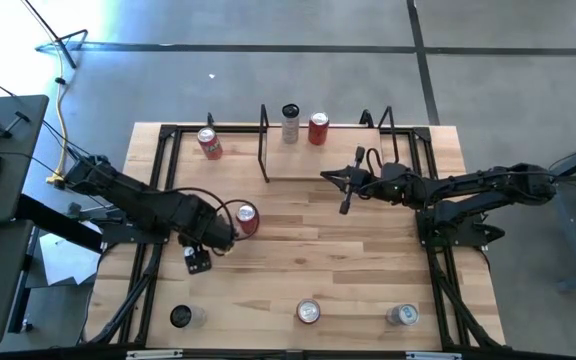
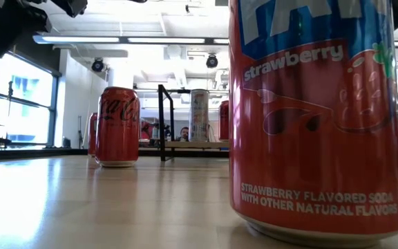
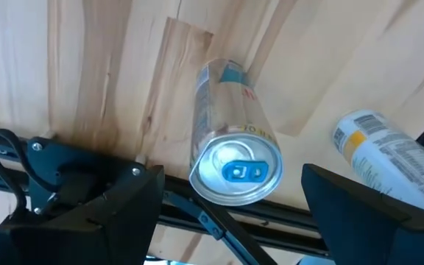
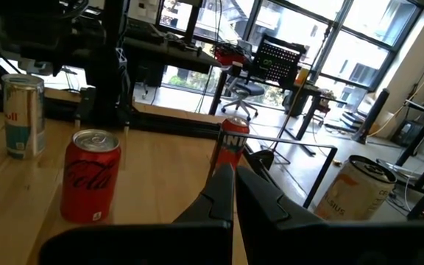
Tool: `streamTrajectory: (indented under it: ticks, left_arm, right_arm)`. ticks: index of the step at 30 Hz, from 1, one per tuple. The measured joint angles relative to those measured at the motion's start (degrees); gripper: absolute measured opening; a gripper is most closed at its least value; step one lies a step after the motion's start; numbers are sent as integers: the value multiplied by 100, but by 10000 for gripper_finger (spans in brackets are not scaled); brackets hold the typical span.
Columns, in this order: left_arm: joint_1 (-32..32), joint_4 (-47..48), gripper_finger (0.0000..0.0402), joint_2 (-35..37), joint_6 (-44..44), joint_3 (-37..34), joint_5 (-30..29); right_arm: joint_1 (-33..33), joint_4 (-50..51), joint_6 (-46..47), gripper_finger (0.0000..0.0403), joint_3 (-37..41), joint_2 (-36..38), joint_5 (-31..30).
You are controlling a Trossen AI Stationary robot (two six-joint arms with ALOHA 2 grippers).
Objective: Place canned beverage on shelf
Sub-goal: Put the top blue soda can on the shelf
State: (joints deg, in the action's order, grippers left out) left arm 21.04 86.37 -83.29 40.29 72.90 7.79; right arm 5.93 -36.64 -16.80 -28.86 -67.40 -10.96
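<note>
A slim silver-and-blue can [image 3: 223, 103] stands upright on the tabletop at the middle left, also seen in the right wrist view [image 4: 22, 118]. My left gripper [image 3: 230, 177] points down over it, open, with one finger on each side of its top and apart from it. In the high view the arm [image 1: 183, 215] hides this can. A red cola can [image 1: 245, 218] stands just to its right. The shelf [image 1: 303, 165] at the far middle carries a silver can [image 1: 290, 122] and a red can [image 1: 318, 128]. My right gripper [image 4: 234, 195] hovers level before the shelf, shut and empty.
Another red can [image 1: 209, 142] stands at the far left. Along the near edge stand a dark-topped can [image 1: 186, 316], a strawberry soda can [image 2: 316, 117] and a silver can [image 1: 401, 315]. Black frame rails [image 1: 148, 270] run along the table's sides.
</note>
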Motion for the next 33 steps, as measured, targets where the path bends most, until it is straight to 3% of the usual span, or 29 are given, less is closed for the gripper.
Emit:
streamTrajectory:
  ticks: [10,19,33]
  left_arm:
    - [7,-166,312,15,-162,-630,271]
    - [9,-560,312,15,-398,-640,286]
    - [-6,-348,312,303,-417,-675,-23]
  right_arm:
    - [0,5,24,0,0,0,0]
    - [0,-1,24,0,0,0,-2]
    - [0,-3,26,0,0,0,-10]
